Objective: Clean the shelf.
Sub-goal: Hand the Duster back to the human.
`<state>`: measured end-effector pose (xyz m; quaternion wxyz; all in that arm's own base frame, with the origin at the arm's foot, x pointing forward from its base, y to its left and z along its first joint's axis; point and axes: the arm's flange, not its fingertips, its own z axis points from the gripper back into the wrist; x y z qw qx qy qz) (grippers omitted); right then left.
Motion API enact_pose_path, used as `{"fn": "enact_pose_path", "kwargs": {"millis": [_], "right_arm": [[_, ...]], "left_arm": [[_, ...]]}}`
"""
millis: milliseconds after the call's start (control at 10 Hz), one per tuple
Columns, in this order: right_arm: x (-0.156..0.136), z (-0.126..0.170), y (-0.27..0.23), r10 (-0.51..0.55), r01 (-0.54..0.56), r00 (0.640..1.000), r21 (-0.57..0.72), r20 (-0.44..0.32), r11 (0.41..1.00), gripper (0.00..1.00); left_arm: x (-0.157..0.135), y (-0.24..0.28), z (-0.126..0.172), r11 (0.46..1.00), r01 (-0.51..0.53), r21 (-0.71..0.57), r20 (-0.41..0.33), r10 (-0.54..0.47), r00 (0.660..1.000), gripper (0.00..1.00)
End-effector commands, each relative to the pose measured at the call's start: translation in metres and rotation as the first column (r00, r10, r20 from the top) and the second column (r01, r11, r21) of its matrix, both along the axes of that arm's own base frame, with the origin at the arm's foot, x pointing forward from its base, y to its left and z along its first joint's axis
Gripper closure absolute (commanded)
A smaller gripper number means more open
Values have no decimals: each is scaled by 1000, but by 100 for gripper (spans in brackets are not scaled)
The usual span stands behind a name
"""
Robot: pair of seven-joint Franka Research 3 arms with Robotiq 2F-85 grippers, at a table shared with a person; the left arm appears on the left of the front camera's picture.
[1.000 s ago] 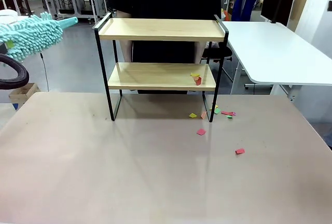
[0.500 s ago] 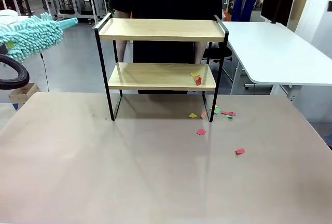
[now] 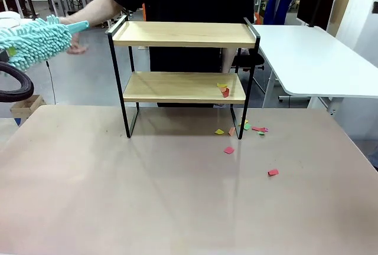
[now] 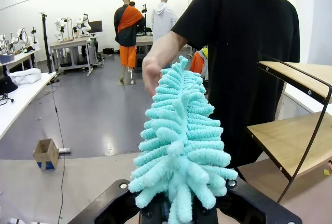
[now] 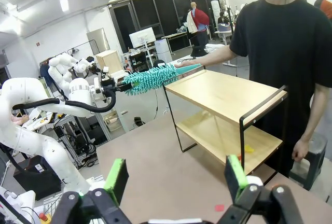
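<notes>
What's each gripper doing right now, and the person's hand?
Left gripper: shut on the duster.
Right gripper: open, empty.
Person's hand: at the duster's far end.

Grey polished floor (image 4: 98, 115) all round, white walls (plain, brightly lit). White tables: one (image 3: 316, 60) at right, another (image 4: 21, 97) along the left. Cardboard box (image 4: 45, 153) on the floor. Dark windows (image 5: 171, 6) farther back.
</notes>
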<state>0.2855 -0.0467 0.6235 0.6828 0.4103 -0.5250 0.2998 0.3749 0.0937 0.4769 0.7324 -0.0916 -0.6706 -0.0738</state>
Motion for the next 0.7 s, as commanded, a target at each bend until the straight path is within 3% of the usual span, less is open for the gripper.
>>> {"fn": "enact_pose_path", "kwargs": {"millis": [0,600], "right_arm": [[3,2,1,0,-1,1000,15,24,1000,0],[3,2,1,0,-1,1000,15,24,1000,0]], "left_arm": [[0,1,1,1000,-1,-2,5,1,1000,83],[0,1,1,1000,-1,-2,5,1,1000,83]]}}
